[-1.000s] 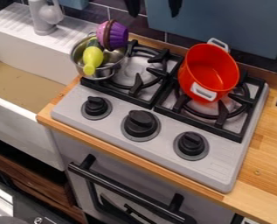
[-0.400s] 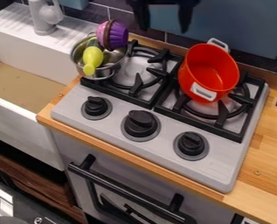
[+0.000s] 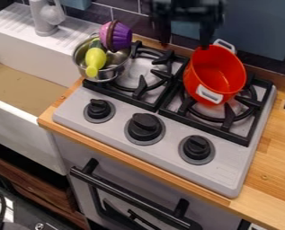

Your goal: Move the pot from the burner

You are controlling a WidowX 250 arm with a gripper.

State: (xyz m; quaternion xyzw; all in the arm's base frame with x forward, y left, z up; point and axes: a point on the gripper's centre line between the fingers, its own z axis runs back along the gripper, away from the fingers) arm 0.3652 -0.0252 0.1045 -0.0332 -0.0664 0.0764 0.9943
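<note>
Black gripper [image 3: 184, 45], my own, between twelve and one o'clock, with my upper part cut off by the top edge; the right burner [image 3: 227, 119] is partly hidden under the red pot [image 3: 215, 74]; a yellow-green toy [image 3: 95, 60] and a purple cup [image 3: 119, 37] partly cover the inside of the metal pot [image 3: 111, 72] at eleven o'clock. Grey stove [image 3: 120, 113], central, with three black knobs along its front; wooden counter [image 3: 276, 148] toward three o'clock; white sink [image 3: 39, 69] toward ten; dark tiles [image 3: 281, 68] behind. My jaws stand wide; the red pot rests on the right burner, toward five o'clock from them, its rim near one fingertip; whether they touch, I cannot tell.
</note>
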